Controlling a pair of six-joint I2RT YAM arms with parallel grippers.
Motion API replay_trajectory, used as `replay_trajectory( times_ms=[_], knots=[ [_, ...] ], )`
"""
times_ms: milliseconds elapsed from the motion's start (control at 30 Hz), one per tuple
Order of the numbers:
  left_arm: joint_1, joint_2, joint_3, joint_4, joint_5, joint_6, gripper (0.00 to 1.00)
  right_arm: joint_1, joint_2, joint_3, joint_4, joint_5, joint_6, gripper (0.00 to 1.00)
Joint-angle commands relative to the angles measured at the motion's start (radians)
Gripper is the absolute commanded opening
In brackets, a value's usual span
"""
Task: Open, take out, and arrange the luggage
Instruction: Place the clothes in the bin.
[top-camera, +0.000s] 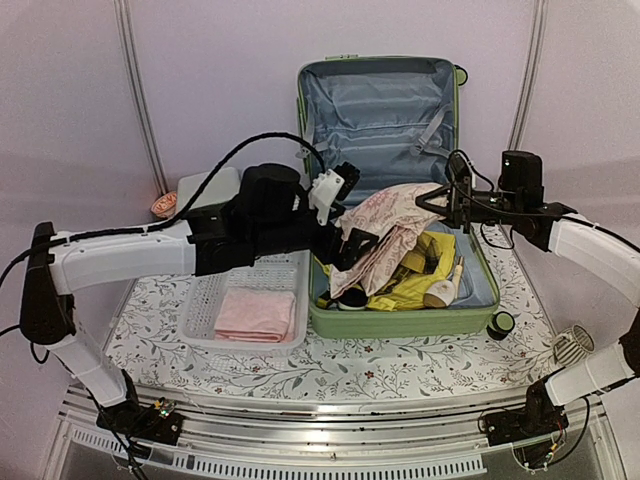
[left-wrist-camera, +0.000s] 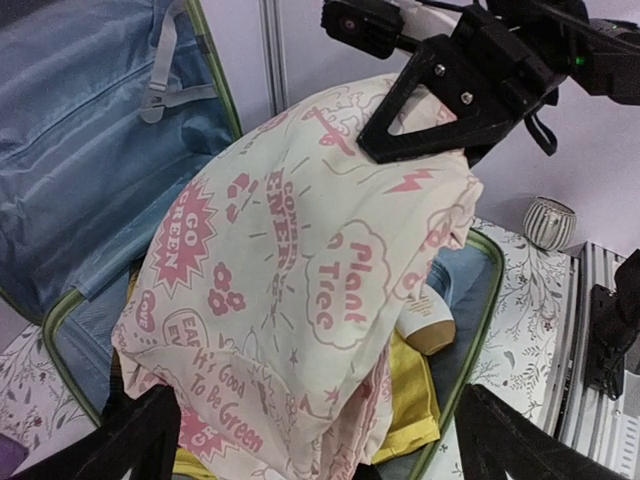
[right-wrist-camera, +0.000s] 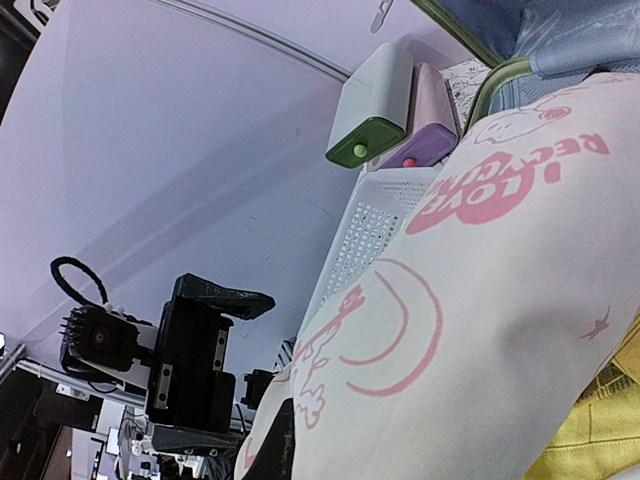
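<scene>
my right pincer (top-camera: 430, 200) is clamped on the limp cloth bag (left-wrist-camera: 300, 290) by its top. my left pincer (top-camera: 350, 250) gapes wide around its bottom, above the stiff open suitcase (top-camera: 400, 322) lying on the table (top-camera: 350, 365). i judge the bag light and floppy, best gripped by its folds.

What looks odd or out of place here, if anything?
Only the pink-printed cloth: it dangles crumpled above the open luggage, pinched at the top by the right gripper, with the left gripper open around its lower end. Beneath it a yellow garment and a bottle lie jumbled. Nothing looks spilled or broken.
</scene>
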Motion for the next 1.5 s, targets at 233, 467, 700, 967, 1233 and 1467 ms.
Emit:
replay_trajectory(
  times_ms=[233, 467, 700, 967, 1233, 1467],
  knots=[
    [-0.053, 0.047, -0.024, 0.130, -0.089, 0.099, 0.98, 0.009, -0.035, 0.036, 0.032, 0.011, -0.008, 0.04],
    [-0.063, 0.147, 0.008, 0.228, -0.105, 0.050, 0.98, 0.010, -0.033, 0.033, 0.041, 0.004, 0.002, 0.04],
    [-0.073, 0.248, 0.084, 0.196, -0.191, 0.061, 0.98, 0.011, -0.033, 0.031, 0.040, -0.006, 0.003, 0.04],
    [-0.110, 0.326, 0.088, 0.218, -0.283, 0.090, 0.98, 0.011, -0.035, 0.032, 0.055, -0.014, 0.020, 0.04],
    [-0.132, 0.416, 0.097, 0.217, -0.473, 0.061, 0.98, 0.011, -0.038, 0.031, 0.062, -0.021, 0.027, 0.04],
    [-0.138, 0.421, 0.104, 0.225, -0.546, 0.129, 0.64, 0.010, -0.039, 0.031, 0.052, -0.018, 0.027, 0.04]
  ],
)
